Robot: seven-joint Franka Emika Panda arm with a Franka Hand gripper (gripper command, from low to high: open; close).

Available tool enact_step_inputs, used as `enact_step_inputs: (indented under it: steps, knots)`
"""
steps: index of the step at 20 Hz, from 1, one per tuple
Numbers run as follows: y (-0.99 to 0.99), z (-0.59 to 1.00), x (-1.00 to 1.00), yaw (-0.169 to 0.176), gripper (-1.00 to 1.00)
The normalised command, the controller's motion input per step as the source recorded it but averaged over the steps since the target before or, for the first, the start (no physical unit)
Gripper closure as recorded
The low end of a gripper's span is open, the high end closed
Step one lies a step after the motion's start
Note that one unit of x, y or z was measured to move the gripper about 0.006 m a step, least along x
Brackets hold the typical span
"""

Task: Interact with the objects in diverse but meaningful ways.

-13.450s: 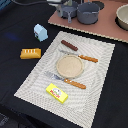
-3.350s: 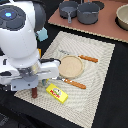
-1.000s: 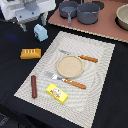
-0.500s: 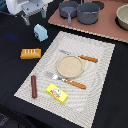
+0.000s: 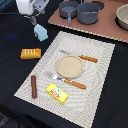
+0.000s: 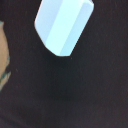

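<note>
gripper (image 5: 34, 21) at upper left of the exterior frame, poised above the pale blue carton (image 5: 40, 32); jaws open. the sausage (image 5: 34, 86), bread loaf (image 5: 30, 53) and yellow box (image 5: 57, 93) lie unheld at left, so further interactions appear to remain.

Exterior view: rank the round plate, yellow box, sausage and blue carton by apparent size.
1. Round plate, clearly largest.
2. Yellow box.
3. Sausage and blue carton: too close to rank; the carton sits farther back.

Sausage (image 5: 34, 86), box (image 5: 57, 93), loaf (image 5: 30, 53), carton (image 5: 41, 32) lie apart.
</note>
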Motion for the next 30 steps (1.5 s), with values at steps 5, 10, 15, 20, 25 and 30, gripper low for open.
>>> enact_step_inputs:
  steps: [5,10,15,20,25,30]
  knots:
    - [0.03,-0.14,-0.05,0.147,-1.0]
    - [0.01,-0.13,0.0,0.036,-1.0]
    - [0.02,-0.24,0.0,0.027,-1.0]
    - [0.02,-0.24,0.01,0.03,-1.0]
    - [0.02,-0.15,0.12,0.025,-1.0]
    - [0.0,-0.19,0.1,0.051,-1.0]
